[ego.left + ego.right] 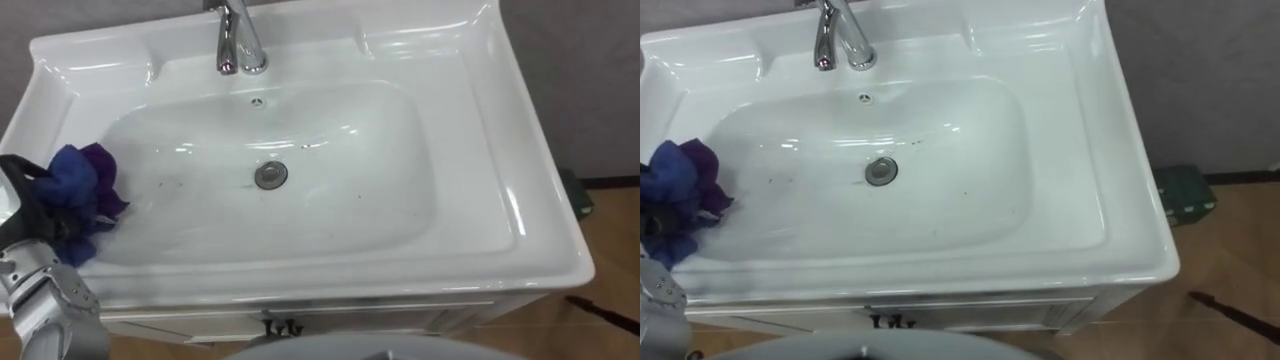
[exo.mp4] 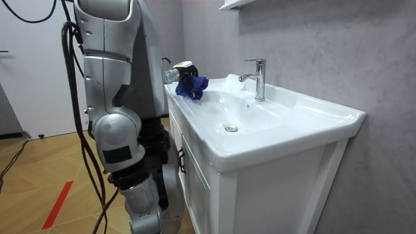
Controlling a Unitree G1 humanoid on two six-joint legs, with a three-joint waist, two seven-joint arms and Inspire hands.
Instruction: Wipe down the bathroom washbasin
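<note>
The white basin (image 1: 500,150) stands before me with a chrome faucet (image 1: 238,40) at the back and a round drain (image 1: 271,174) in the middle of the bowl. A bunched blue and purple cloth (image 1: 85,185) rests on the bowl's left slope, just inside the rim. My left hand (image 1: 38,212) comes in from the lower left, its dark fingers curled round the cloth. In the room view the cloth (image 2: 193,86) and the left hand (image 2: 179,73) sit at the far end of the basin (image 2: 312,114). A few dark specks dot the bowl near the drain.
A white cabinet with a dark handle (image 1: 282,326) carries the basin. A grey wall runs behind it and along the right. On the wooden floor to the right lies a green object (image 1: 1185,195). A red strip (image 2: 58,205) marks the floor behind me.
</note>
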